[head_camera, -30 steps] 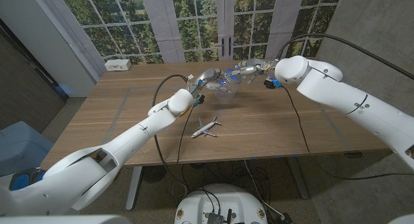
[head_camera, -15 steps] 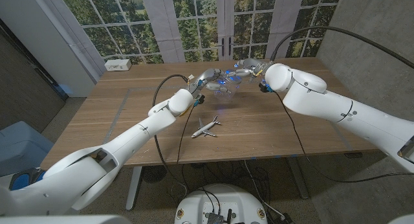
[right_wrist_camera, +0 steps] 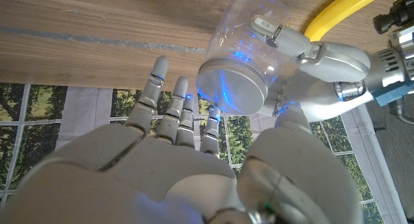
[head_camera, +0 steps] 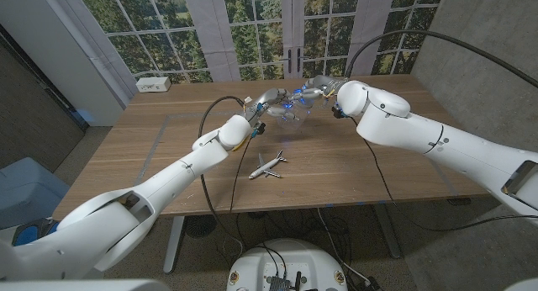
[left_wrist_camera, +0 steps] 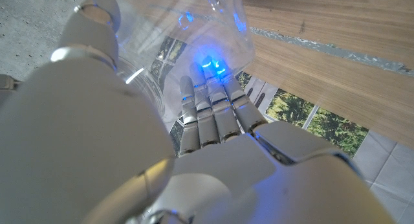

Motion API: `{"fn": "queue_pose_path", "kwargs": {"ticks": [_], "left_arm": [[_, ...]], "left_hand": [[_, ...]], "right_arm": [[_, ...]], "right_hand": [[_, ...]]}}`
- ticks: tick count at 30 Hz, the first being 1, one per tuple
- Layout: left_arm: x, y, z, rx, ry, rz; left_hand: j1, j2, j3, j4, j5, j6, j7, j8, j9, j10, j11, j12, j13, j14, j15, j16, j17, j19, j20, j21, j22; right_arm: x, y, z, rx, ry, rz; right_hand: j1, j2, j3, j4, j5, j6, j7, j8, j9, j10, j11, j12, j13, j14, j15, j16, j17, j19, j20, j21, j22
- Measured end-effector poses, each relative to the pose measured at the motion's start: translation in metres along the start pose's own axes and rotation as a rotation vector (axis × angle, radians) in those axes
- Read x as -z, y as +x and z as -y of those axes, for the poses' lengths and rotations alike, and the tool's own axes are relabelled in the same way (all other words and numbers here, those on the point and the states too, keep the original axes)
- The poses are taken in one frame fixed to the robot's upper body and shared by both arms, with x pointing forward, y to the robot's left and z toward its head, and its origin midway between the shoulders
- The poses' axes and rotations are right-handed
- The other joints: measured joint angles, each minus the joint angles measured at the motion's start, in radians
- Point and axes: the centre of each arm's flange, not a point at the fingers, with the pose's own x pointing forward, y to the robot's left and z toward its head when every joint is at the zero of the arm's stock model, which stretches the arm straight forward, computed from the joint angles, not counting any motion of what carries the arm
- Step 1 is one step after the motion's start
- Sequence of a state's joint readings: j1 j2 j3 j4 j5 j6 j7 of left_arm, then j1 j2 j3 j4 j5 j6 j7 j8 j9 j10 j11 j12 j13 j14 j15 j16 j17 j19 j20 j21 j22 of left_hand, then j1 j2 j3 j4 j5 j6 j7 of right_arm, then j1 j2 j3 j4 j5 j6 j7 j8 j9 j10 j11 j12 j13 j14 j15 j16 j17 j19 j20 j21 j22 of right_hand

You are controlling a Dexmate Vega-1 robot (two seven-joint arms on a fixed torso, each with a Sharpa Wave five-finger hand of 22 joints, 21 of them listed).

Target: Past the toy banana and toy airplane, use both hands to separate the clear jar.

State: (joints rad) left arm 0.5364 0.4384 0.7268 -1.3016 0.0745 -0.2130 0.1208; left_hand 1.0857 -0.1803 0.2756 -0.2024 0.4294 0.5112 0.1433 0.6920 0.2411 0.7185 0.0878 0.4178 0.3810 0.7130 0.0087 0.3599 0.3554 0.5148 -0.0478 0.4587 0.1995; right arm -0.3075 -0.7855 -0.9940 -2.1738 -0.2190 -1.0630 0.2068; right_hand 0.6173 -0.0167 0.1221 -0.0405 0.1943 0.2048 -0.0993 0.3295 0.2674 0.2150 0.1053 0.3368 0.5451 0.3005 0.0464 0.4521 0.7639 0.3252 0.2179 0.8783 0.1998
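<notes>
Toy airplane (head_camera: 267, 165): white, lies on the wooden table (head_camera: 168, 148), nearest of the things, in the middle.
Left hand (head_camera: 273, 100): farther back, past the airplane. Its fingers wrap around the clear jar's see-through body and hold it up off the table.
Clear jar (right_wrist_camera: 249, 39): in the air between both hands, near the far side of the table. It lies tilted, with its silver lid (right_wrist_camera: 231, 86) facing the right hand.
Right hand (head_camera: 317, 89): just right of the jar. Its fingers are spread a little, with the tips right by the lid. It does not have hold of the lid.
Toy banana (right_wrist_camera: 333, 10): I cannot see it.
</notes>
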Motion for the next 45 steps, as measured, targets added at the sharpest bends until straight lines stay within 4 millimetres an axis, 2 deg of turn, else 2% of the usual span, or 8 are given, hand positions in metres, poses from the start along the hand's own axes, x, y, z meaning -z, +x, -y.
{"fn": "queue_pose_path", "kwargs": {"ticks": [5, 9, 19, 27, 28, 31, 39, 45], "left_arm": [[0.002, 0.001, -0.001, -0.001, 0.001, -0.002], [0.003, 0.001, -0.001, -0.002, 0.001, -0.004], [0.005, 0.005, -0.002, -0.003, 0.000, -0.003], [0.006, 0.007, -0.003, 0.002, -0.007, -0.003], [0.006, 0.007, -0.002, 0.003, -0.010, -0.003], [0.007, 0.008, -0.003, 0.006, -0.016, -0.007], [0.007, 0.009, -0.003, 0.016, -0.041, -0.005], [0.008, 0.010, -0.005, 0.016, -0.053, -0.004]], "left_hand": [[0.000, 0.000, -0.001, 0.001, 0.004, 0.000, 0.000, -0.004, 0.000, 0.000, 0.000, -0.001, 0.000, 0.000, 0.000, 0.002, 0.000, 0.000, 0.000, 0.004, 0.000], [0.000, 0.000, -0.001, 0.001, 0.004, 0.000, 0.000, -0.004, 0.000, 0.000, 0.000, -0.002, 0.000, 0.000, 0.000, 0.004, 0.001, 0.000, 0.000, 0.004, 0.000], [0.000, 0.000, -0.001, 0.001, 0.004, 0.000, 0.000, -0.004, 0.000, 0.002, 0.002, -0.008, 0.000, 0.000, 0.000, 0.004, 0.005, -0.004, -0.001, 0.004, 0.000], [0.000, 0.000, -0.001, 0.001, 0.008, 0.000, 0.000, -0.006, 0.000, 0.002, 0.002, -0.012, 0.000, 0.000, 0.000, 0.001, 0.012, -0.004, -0.001, 0.004, 0.000], [0.000, 0.000, -0.001, 0.001, 0.008, 0.000, 0.000, -0.008, 0.000, 0.005, 0.005, -0.013, 0.000, 0.000, 0.000, 0.001, 0.014, -0.004, 0.000, 0.004, 0.000], [0.000, 0.000, -0.001, 0.001, 0.008, 0.000, 0.000, -0.008, 0.000, 0.014, 0.014, -0.015, 0.000, 0.000, 0.000, 0.001, 0.013, -0.004, 0.000, 0.011, 0.000], [0.000, 0.000, -0.002, 0.002, 0.008, 0.000, 0.001, -0.008, 0.000, 0.018, 0.018, -0.018, 0.000, 0.000, 0.000, 0.000, 0.009, -0.005, 0.001, 0.011, 0.000], [0.000, 0.000, -0.004, 0.004, 0.008, -0.005, 0.006, -0.008, 0.001, 0.018, 0.018, -0.018, 0.000, 0.000, 0.000, 0.000, 0.012, -0.006, 0.002, 0.015, 0.000]], "right_arm": [[0.000, 0.005, 0.000, -0.013, 0.004, -0.005], [0.000, 0.008, 0.000, -0.021, 0.008, 0.000], [-0.001, 0.011, 0.002, -0.010, -0.014, 0.000], [-0.004, 0.014, 0.001, -0.003, -0.053, 0.028], [-0.003, 0.014, 0.001, -0.003, -0.058, 0.032], [-0.002, 0.015, 0.000, -0.003, -0.068, 0.046], [0.001, 0.019, -0.001, -0.012, -0.102, 0.100], [0.005, 0.021, -0.003, -0.014, -0.118, 0.147]], "right_hand": [[0.021, 0.021, 0.018, -0.024, 0.000, 0.048, -0.008, 0.015, 0.001, 0.056, -0.020, 0.015, -0.003, 0.050, -0.024, 0.016, -0.010, 0.026, -0.011, 0.007, 0.000], [0.067, 0.066, 0.050, -0.069, 0.000, 0.104, -0.018, 0.031, -0.006, 0.144, -0.057, 0.045, 0.003, 0.138, -0.062, 0.055, -0.018, 0.086, -0.036, 0.037, 0.000], [0.219, 0.072, 0.115, -0.142, 0.009, 0.157, -0.067, 0.052, -0.005, 0.211, -0.111, 0.061, 0.015, 0.218, -0.096, 0.081, -0.022, 0.154, -0.082, 0.077, 0.000], [0.345, 0.046, 0.202, -0.154, 0.019, 0.230, -0.087, 0.093, -0.006, 0.239, -0.140, 0.093, 0.035, 0.244, -0.097, 0.089, -0.016, 0.159, -0.124, 0.105, 0.000], [0.402, 0.077, 0.210, -0.154, 0.019, 0.246, -0.088, 0.102, -0.006, 0.277, -0.177, 0.100, 0.045, 0.245, -0.098, 0.089, -0.015, 0.151, -0.131, 0.109, 0.000], [0.476, 0.091, 0.238, -0.157, 0.021, 0.260, -0.074, 0.123, -0.006, 0.304, -0.204, 0.099, 0.039, 0.247, -0.100, 0.089, -0.011, 0.135, -0.147, 0.115, 0.000], [0.549, 0.030, 0.305, -0.141, 0.032, 0.296, -0.038, 0.189, -0.006, 0.299, -0.301, 0.088, 0.055, 0.139, -0.094, 0.017, -0.016, -0.009, -0.191, 0.117, -0.005], [0.680, 0.013, 0.334, -0.148, 0.064, 0.296, -0.038, 0.325, -0.005, 0.351, -0.314, 0.069, 0.065, 0.114, -0.093, -0.027, -0.038, -0.075, -0.262, 0.154, -0.009]]}}
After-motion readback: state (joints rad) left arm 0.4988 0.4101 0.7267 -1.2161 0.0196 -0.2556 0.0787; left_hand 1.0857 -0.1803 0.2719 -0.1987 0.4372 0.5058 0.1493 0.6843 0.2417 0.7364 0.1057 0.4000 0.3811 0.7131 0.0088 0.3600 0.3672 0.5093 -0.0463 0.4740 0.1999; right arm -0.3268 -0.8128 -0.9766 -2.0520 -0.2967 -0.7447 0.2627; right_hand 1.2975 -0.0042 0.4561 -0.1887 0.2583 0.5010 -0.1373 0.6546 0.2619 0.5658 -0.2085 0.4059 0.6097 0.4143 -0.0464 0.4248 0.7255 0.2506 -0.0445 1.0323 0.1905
